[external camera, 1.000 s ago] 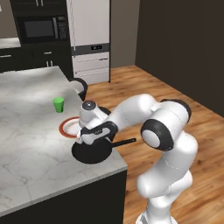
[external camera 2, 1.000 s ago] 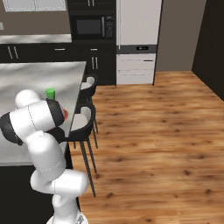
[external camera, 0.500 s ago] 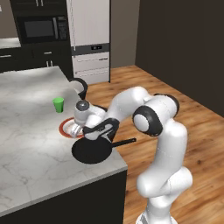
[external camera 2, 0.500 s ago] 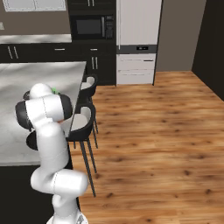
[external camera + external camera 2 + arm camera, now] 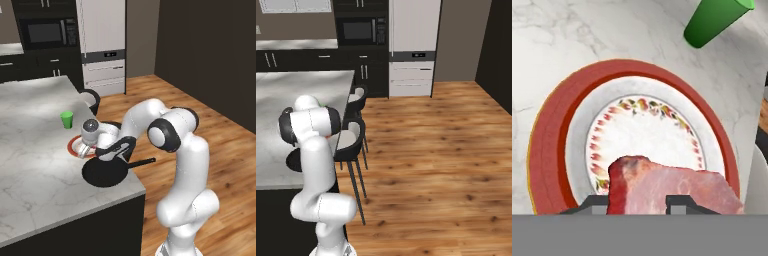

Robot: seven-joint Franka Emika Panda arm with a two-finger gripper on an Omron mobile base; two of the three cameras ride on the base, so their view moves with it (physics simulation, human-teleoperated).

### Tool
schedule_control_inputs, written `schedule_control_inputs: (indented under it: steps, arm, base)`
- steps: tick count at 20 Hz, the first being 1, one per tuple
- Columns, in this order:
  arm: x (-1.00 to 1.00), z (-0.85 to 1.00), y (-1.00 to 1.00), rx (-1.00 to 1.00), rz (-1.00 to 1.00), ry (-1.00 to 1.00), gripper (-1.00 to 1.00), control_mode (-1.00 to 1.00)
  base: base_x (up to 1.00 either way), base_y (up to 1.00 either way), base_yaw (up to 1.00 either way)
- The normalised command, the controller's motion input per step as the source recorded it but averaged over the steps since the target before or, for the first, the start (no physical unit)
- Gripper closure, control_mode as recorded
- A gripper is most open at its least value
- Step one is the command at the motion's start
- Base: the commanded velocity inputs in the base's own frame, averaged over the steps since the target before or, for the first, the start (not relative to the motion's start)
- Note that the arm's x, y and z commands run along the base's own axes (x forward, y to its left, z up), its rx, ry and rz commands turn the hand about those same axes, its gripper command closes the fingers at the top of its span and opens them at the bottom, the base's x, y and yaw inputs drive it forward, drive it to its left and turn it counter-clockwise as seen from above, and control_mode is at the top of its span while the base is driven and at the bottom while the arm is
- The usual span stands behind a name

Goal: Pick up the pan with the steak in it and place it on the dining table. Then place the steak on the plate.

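Now the gripper point(image 5: 637, 202) hangs right over the plate point(image 5: 557, 150), and the steak point(image 5: 672, 187) sits pinched between its two dark fingertips point(image 5: 684, 202), jaws drawn in narrow around the meat. From the hand camera the pink slab fills the lower middle of the picture, its bottom edge cut off, with the plate's flowered white centre and reddish-brown rim spread out behind it; whether the steak touches the plate cannot be told from here. A green cup point(image 5: 714, 20) stands just beyond the plate at the top right, its upper part running out of view. Over in the left base view, the white arm bends down onto the dining table point(image 5: 30, 170), and the hand covers most of the plate point(image 5: 75, 146), leaving a red arc showing on the left side. The pan point(image 5: 105, 172) lies just near of the plate on the marble, close to the table's right edge, handle pointing right past the edge; the steak itself is too small to pick out there. The green cup point(image 5: 66, 120) stands farther back on the table. In the right base view the arm's own body blocks the working spot, and a dark sliver of the pan point(image 5: 293, 161) peeks out at its left.
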Motion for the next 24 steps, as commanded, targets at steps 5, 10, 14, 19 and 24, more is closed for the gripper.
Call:
schedule_control_inputs:
  steps: [5, 10, 14, 19, 24]
  arm:
    - [0.5, -0.03, 0.03, 0.02, 0.0, 0.0, 1.0, -1.0]
    - [0.13, -0.02, 0.07, 0.02, 0.0, 0.0, 1.0, -1.0]
    - [0.1, -0.03, 0.06, 0.0, 0.0, 0.0, 1.0, -1.0]
    - [0.31, -0.07, 0.19, 0.0, -0.02, 0.0, 1.0, -1.0]
    - [0.18, -0.08, 0.2, 0.0, -0.02, 0.0, 1.0, -1.0]
  base:
    - [0.0, 0.0, 0.0]
    - [0.0, 0.0, 0.0]
    - [0.0, 0.0, 0.0]
    - [0.0, 0.0, 0.0]
    - [0.0, 0.0, 0.0]
